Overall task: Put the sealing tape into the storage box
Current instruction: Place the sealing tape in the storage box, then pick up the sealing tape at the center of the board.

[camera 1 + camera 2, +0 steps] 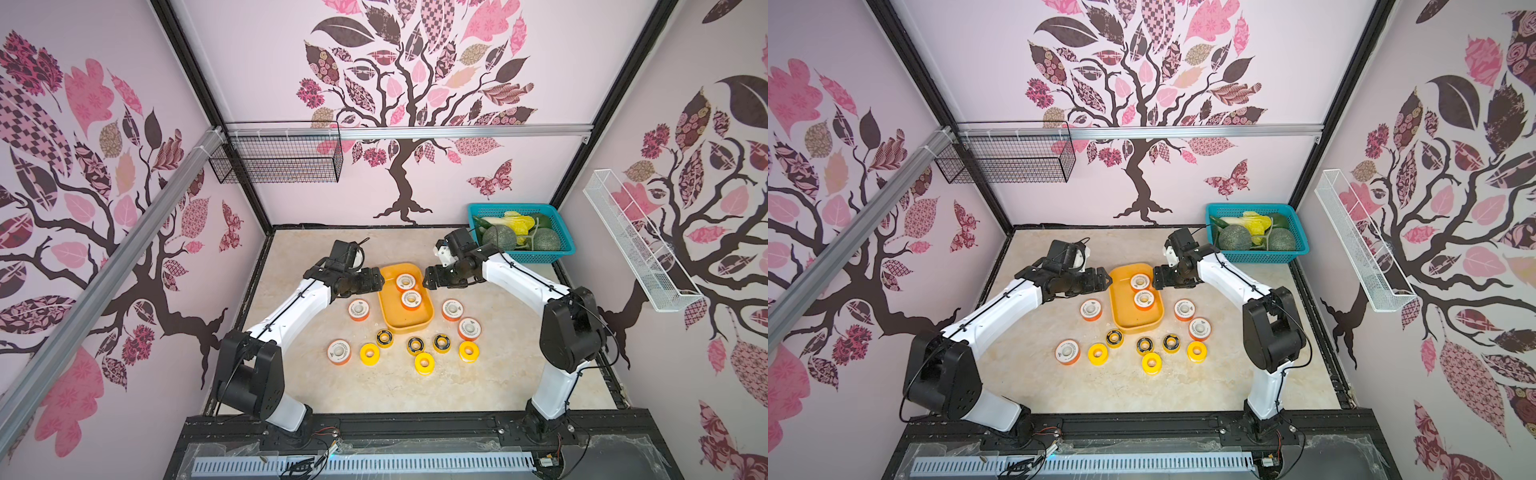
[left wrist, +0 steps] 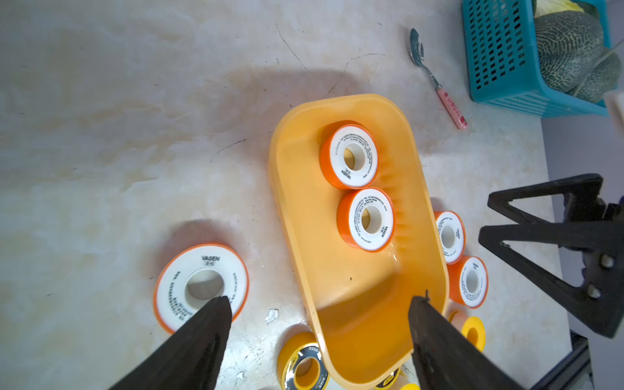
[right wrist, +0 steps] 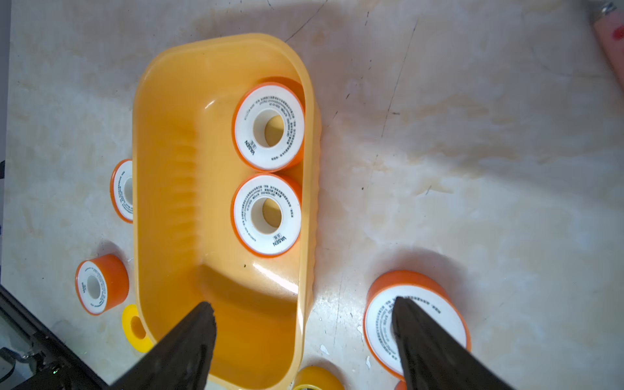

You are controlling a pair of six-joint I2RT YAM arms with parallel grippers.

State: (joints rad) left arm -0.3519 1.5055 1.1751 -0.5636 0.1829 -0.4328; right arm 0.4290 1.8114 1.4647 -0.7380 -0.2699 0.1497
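The yellow-orange storage box (image 1: 395, 316) (image 2: 337, 270) (image 3: 175, 202) lies mid-table. Two orange sealing tape rolls (image 1: 406, 281) (image 1: 411, 300) lie flat inside it, white faces up. My left gripper (image 1: 377, 280) (image 2: 320, 300) hovers open at the box's left rim with nothing between its fingers. Across from it, my right gripper (image 1: 428, 279) (image 3: 303, 303) is open and empty over the right rim. Loose rolls ring the box on the table: orange (image 1: 358, 309) (image 1: 452, 309), yellow (image 1: 424, 363) and black-and-yellow (image 1: 415, 345).
A teal basket (image 1: 536, 257) of vegetables stands at the back right. A pink-handled spoon (image 2: 435, 81) lies on the table between it and the box. A black wire basket (image 1: 276, 158) and a white mesh basket (image 1: 636, 241) hang on the walls.
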